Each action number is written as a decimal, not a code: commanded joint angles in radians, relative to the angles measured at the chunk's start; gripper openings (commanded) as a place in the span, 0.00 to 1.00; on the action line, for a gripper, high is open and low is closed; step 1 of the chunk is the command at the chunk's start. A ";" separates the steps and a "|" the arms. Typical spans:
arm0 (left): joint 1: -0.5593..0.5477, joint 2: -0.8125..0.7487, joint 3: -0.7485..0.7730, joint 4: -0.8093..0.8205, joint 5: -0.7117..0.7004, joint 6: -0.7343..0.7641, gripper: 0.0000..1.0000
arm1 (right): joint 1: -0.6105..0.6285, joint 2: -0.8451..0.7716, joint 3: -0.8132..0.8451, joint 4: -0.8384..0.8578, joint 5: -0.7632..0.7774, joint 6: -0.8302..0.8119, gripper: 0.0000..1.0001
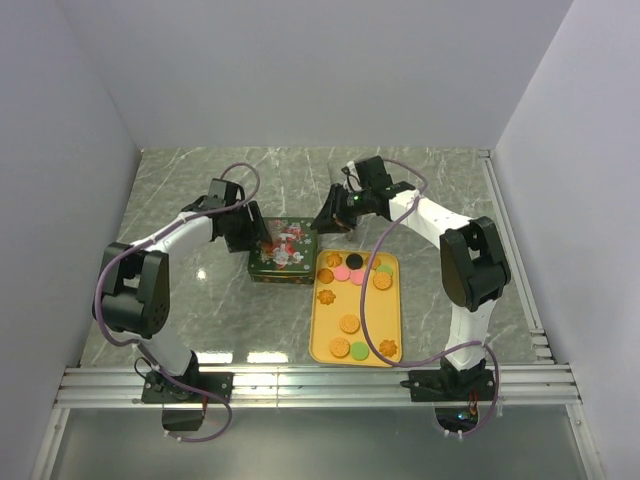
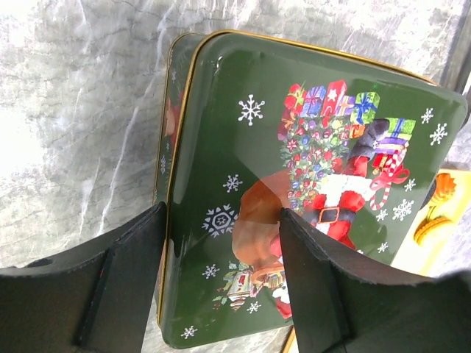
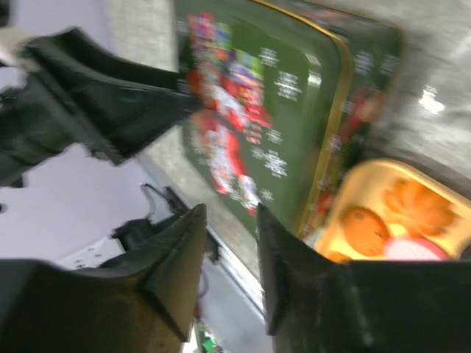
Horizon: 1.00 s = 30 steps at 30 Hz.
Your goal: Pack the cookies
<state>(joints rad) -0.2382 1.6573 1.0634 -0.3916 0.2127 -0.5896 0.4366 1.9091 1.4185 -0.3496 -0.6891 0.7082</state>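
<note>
Several cookies [image 1: 349, 323] lie on a yellow tray [image 1: 372, 315]: tan rounds, orange flower shapes, pink, green and one dark disc. A shut green Christmas tin [image 1: 284, 250] stands left of the tray. My left gripper [image 1: 245, 236] is open at the tin's left edge; in the left wrist view it [image 2: 221, 213] spreads over the lid [image 2: 243, 169]. My right gripper [image 1: 335, 216] is open and empty by the tin's far right corner. The blurred right wrist view shows it [image 3: 229, 213] near the tin [image 3: 280, 110] and cookies [image 3: 364, 228].
Grey walls close in the marble table [image 1: 200, 290] on the left, back and right. A metal rail [image 1: 320, 385] runs along the near edge. The tray's corner with two orange cookies [image 2: 433, 226] shows at the right of the left wrist view.
</note>
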 commanded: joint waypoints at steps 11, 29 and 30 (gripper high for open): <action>-0.062 0.070 0.115 -0.078 -0.055 -0.022 0.66 | 0.036 0.051 0.059 0.264 -0.191 0.090 0.02; -0.084 0.062 0.110 -0.090 -0.076 -0.042 0.67 | 0.021 0.212 -0.152 0.311 -0.119 0.100 0.00; -0.082 0.058 0.107 -0.089 -0.079 -0.045 0.67 | 0.021 0.208 -0.153 0.304 -0.113 0.099 0.00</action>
<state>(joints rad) -0.3027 1.7260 1.1683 -0.4511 0.1345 -0.6220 0.4595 2.0964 1.2839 0.0517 -0.9329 0.8742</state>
